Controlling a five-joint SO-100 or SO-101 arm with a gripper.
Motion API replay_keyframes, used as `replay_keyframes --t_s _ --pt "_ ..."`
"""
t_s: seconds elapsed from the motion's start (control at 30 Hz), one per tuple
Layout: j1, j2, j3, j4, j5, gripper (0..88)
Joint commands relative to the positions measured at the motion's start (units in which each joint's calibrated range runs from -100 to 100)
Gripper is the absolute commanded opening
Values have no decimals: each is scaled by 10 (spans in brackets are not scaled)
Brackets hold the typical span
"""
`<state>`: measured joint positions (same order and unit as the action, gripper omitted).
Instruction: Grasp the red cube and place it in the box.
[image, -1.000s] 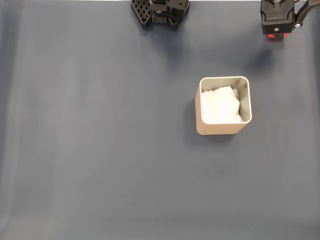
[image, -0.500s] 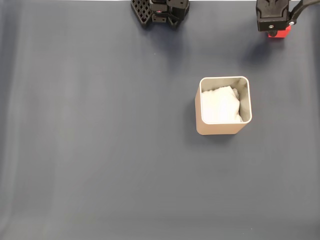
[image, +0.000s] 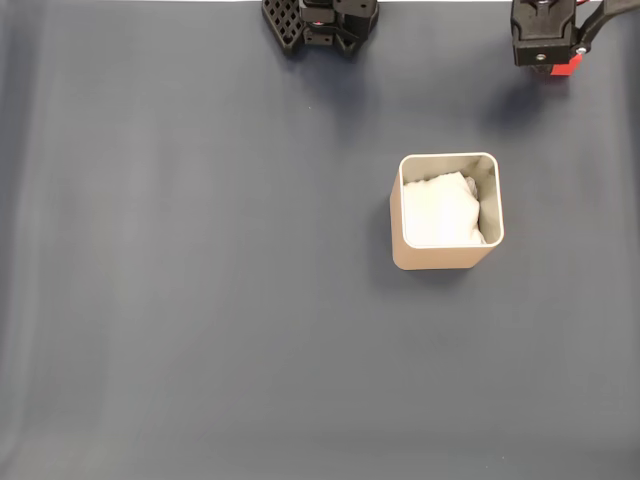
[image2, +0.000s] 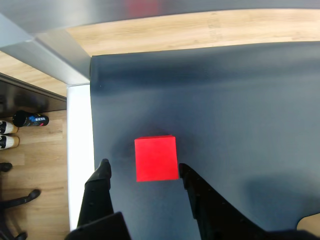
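In the fixed view the arm's gripper (image: 548, 62) sat at the upper right edge of the frame over the red cube (image: 566, 66), well apart from the beige box (image: 446, 259) at right of centre, which held only white padding (image: 440, 210). In the wrist view the cube (image2: 156, 158) lay at lower centre on the dark mat (image2: 240, 100), between the spread fingers (image2: 98, 192), nearer the right one. The grasp step looked in hand; next the claw should lower and close on the cube.

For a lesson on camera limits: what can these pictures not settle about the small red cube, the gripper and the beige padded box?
- Small red cube, fixed view: mostly hidden beneath the black gripper.
- Beige padded box, fixed view: floor hidden by white padding.
- Wrist view: right finger contact with the cube unclear.
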<state>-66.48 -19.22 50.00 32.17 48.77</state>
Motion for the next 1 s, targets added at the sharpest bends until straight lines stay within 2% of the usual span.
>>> replay_keyframes --t_s 0.0,0.43,0.5,0.6,0.67,0.97 --pt "10 1 -11 -11 5 346" --pt "17 10 -8 -31 9 333" --pt "18 10 -7 -30 15 257" --pt "18 7 -6 -25 25 90" --pt "18 7 -6 -17 36 31" --pt "14 0 -6 5 36 3"
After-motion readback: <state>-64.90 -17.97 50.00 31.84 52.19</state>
